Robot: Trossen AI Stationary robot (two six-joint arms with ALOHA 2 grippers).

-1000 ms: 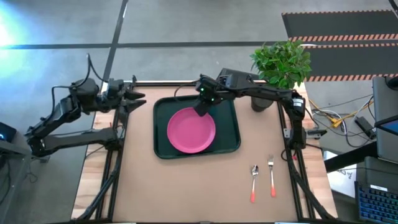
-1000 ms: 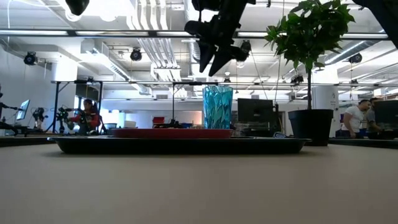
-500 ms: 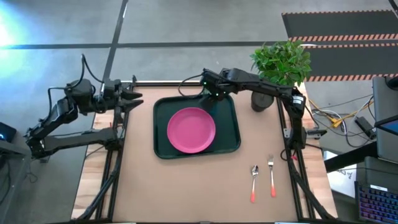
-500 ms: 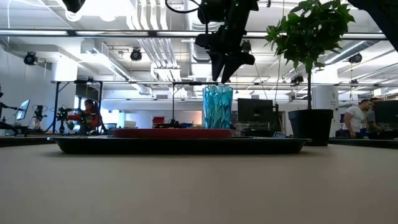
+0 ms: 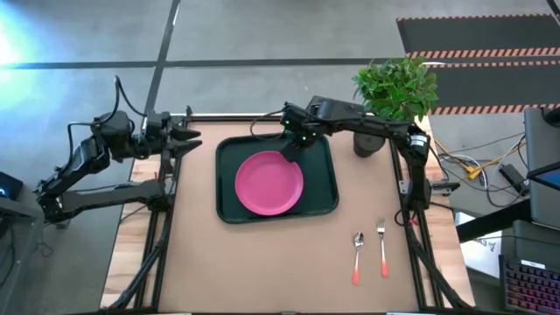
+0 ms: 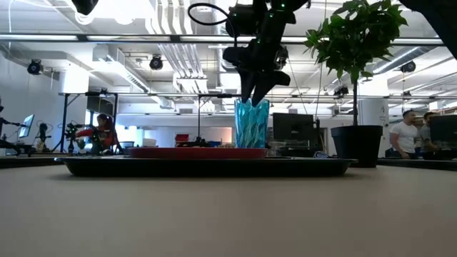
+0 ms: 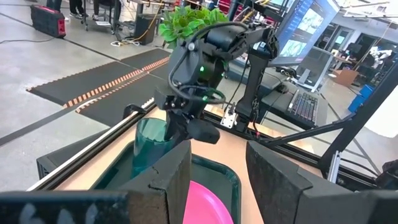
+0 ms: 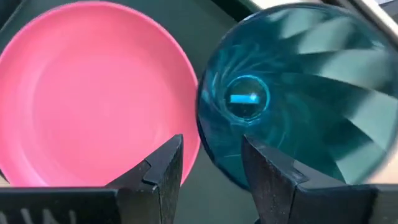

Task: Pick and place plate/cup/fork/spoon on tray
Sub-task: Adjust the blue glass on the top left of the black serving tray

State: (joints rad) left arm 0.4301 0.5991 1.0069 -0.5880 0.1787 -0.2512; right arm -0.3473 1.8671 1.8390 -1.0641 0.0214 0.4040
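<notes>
I hold the right gripper (image 6: 254, 91) over the cup (image 6: 251, 123), fingers parted, apparently straddling its rim; cup and plate (image 5: 269, 182) sit on the tray (image 5: 229, 208), clear of each other.

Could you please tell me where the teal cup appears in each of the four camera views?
High view: hidden under the right gripper at the tray's far right corner.
Low view: the cup stands centre, behind the tray rim.
Left wrist view: left of centre, beside the right gripper.
Right wrist view: upper right, seen from above.
Shared landmark: the pink plate beside it.
</notes>
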